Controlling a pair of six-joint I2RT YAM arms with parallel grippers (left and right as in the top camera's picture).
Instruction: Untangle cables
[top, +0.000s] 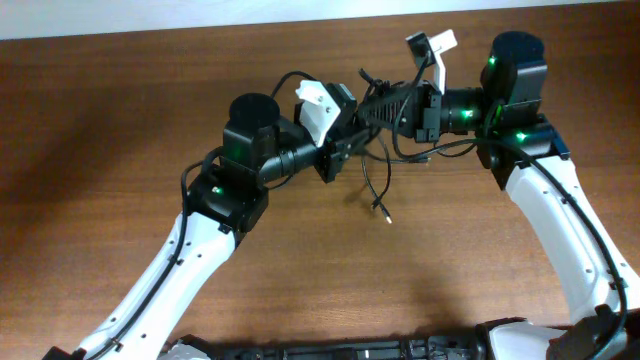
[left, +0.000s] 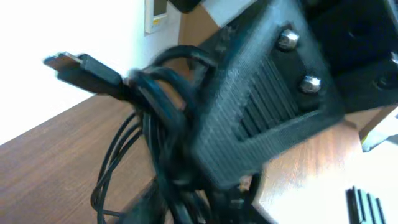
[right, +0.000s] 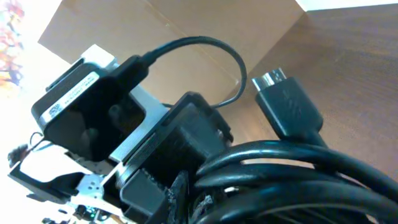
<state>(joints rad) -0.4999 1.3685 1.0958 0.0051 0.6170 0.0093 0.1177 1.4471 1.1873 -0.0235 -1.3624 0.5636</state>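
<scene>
Cables (right: 292, 168) — light, limp, snag-prone; best taken near the plug (right: 289, 106). Right claw (top: 365, 115) clamped on them — left claw (top: 340, 150) state undeterminable.

Prob. robotics lab (2 arms (top: 165, 275) at wood table (top: 90, 110)).

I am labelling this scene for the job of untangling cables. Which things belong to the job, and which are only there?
Job:
cables
left gripper
right gripper

Only there:
table
camera wire
</scene>
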